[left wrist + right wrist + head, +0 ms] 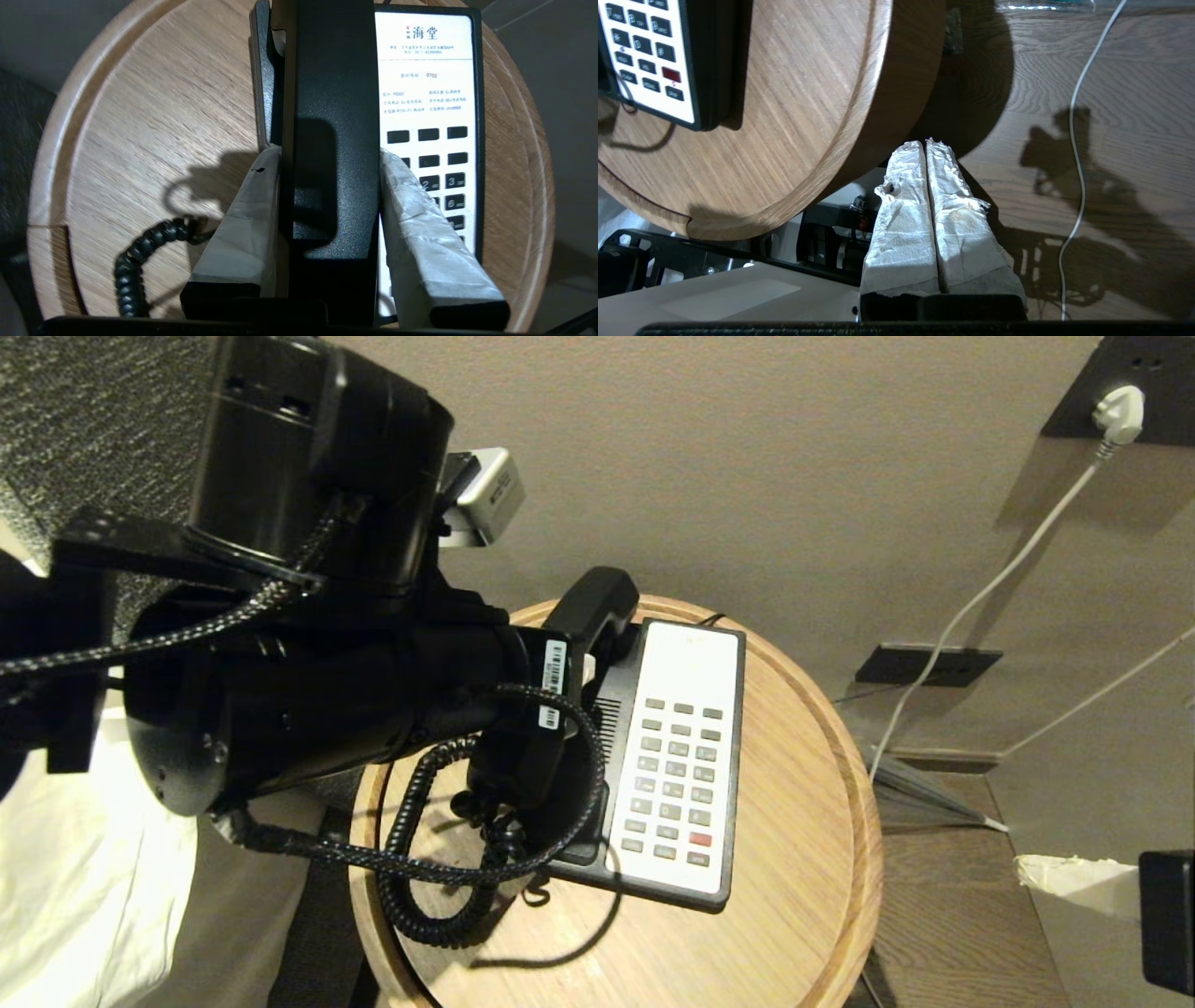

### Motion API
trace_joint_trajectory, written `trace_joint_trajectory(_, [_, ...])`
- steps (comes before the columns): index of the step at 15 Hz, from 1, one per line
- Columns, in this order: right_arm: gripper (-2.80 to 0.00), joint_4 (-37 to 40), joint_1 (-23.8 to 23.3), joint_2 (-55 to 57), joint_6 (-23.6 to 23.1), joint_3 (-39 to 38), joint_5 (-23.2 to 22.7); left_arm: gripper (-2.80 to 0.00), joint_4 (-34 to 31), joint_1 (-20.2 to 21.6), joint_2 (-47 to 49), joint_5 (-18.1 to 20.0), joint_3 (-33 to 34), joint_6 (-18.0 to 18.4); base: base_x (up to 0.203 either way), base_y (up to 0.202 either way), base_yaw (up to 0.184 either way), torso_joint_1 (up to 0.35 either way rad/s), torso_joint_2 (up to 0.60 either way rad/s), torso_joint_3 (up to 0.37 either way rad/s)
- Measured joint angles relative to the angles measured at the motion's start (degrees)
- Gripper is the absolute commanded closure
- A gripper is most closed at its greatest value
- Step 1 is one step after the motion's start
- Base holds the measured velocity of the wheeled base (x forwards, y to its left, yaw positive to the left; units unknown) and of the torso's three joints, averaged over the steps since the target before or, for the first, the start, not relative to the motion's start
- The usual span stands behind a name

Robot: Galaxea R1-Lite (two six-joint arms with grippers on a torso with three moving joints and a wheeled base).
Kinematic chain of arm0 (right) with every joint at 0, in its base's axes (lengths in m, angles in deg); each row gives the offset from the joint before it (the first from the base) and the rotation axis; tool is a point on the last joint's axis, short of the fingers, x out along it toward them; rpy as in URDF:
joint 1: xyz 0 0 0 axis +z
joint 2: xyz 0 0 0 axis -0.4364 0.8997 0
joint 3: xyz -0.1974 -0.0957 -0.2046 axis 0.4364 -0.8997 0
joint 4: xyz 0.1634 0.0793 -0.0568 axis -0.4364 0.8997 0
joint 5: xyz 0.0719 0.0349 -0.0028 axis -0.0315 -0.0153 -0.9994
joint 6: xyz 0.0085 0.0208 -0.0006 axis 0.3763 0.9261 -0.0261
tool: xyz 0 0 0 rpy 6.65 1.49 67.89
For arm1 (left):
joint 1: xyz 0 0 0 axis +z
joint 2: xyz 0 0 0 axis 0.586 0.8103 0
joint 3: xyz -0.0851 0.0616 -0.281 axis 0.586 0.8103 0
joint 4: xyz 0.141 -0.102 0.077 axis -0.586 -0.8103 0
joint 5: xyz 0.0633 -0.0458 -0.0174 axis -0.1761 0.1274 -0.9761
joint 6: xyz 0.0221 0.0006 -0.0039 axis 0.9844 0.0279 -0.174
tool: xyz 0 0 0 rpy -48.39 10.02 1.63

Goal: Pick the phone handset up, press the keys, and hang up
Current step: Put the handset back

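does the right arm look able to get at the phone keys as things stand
Probably yes. The keypad lies bare on the robot's right side of the phone, while the left pincer holds the handset over the other side. The right pincer, shut, sits off the table's edge, with nothing between.

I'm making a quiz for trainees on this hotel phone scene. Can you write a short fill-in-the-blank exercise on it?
1. The left tool is shut on the ____.
2. The phone base stands on a round ____ table.
3. The right tool, off beside the table, has its fingers pressed ____.
4. The coiled cord is coloured ____.

Missing words: phone handset; wooden; together; black
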Motion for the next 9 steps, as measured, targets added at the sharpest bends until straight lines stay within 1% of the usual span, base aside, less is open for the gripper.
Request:
trace_joint_trajectory(2, [0.0,0.0,0.0,-0.1,-0.02,-0.33,-0.04,0.0,-2.98,-0.87,0.92,-0.84,-2.14,-3.22,0.0,0.0,0.0,0.0,0.0,0.0])
trace_joint_trajectory(5, [0.0,-0.02,-0.05,-0.3,-0.02,-0.84,-0.04,0.0,-4.25,-1.43,2.12,-1.53,-3.1,-4.15,0.0,0.0,0.0,0.0,0.0,0.0])
trace_joint_trajectory(7, [0.0,-0.01,-0.07,-0.35,-0.02,-0.9,-0.04,0.0,-4.09,-1.67,3.0,-3.44,-3.42,-5.77,0.0,0.0,0.0,0.0,0.0,0.0])
trace_joint_trajectory(9, [0.0,0.0,-0.07,-0.35,0.0,-0.93,-0.05,0.0,-4.25,-1.98,3.76,-4.27,-3.56,-7.07,0.0,0.0,0.0,0.0,0.0,0.0])
